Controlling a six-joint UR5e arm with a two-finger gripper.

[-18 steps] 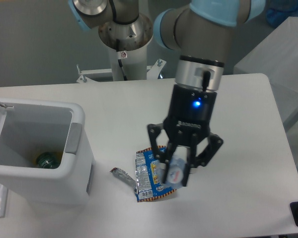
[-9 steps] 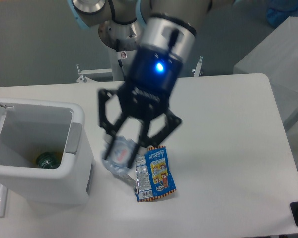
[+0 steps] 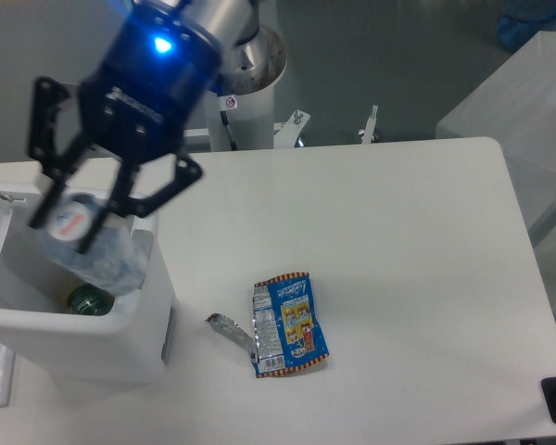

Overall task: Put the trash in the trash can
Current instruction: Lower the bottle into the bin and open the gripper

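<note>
Overhead, gripper (image 3: 70, 221) clamped on crumpled clear bottle (image 3: 93, 250) above boxy white bin (image 3: 148, 320).

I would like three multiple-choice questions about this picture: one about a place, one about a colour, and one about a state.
1. Where is the bottle?
A. Flat on the table beside the wrapper
B. Over the open bin, in the gripper
C. On the floor

2. What main colour is the wrapper on the table?
A. Blue
B. Red
C. Black

3. What state is the bin in?
A. Lid shut
B. Tipped on its side
C. Open, with a green thing inside

Answers:
1. B: the gripper is closed on the bottle above the bin's opening.
2. A: its printed face is mostly blue, with a silver strip at its left.
3. C: the inside shows from above, and a green object lies at the bottom.
</note>
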